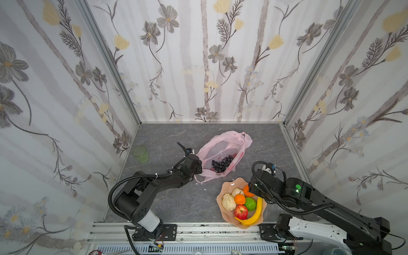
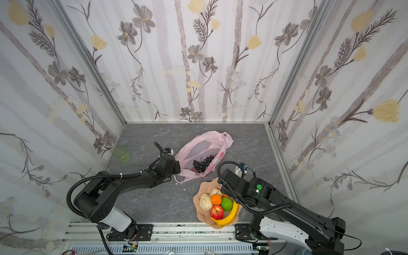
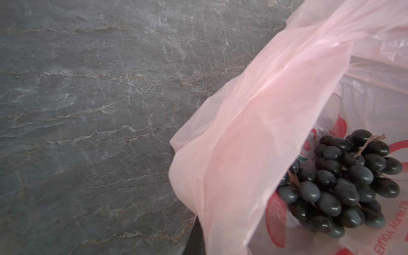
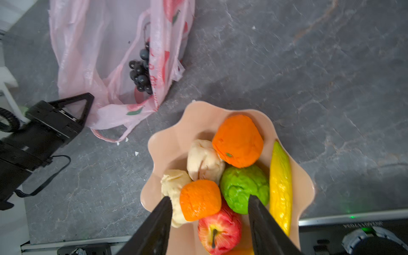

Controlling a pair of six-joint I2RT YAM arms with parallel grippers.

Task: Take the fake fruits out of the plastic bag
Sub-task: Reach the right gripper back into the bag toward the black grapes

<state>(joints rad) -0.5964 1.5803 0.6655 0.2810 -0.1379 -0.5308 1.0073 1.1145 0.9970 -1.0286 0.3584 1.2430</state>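
The pink plastic bag point(image 1: 223, 143) point(image 2: 205, 141) lies on the grey table with its mouth open. Inside it rests the dark grape bunch point(image 1: 221, 163) point(image 3: 344, 185) point(image 4: 141, 70). My left gripper point(image 1: 197, 174) is shut on the bag's near rim point(image 3: 254, 132), holding it up. The other fake fruits lie on a peach plate point(image 1: 227, 185) point(image 4: 198, 114): banana point(image 4: 280, 183), apple point(image 4: 220, 229), green bumpy fruit point(image 4: 242, 187), two oranges point(image 4: 238, 141) point(image 4: 199, 199) and two pale lumpy ones point(image 4: 203, 161). My right gripper point(image 4: 209, 203) hangs open just above them, holding nothing.
A green translucent cup point(image 1: 140, 153) point(image 2: 121, 153) stands at the table's far left by the wall. Flowered walls close three sides. A metal rail point(image 1: 198, 229) runs along the front edge, right next to the plate.
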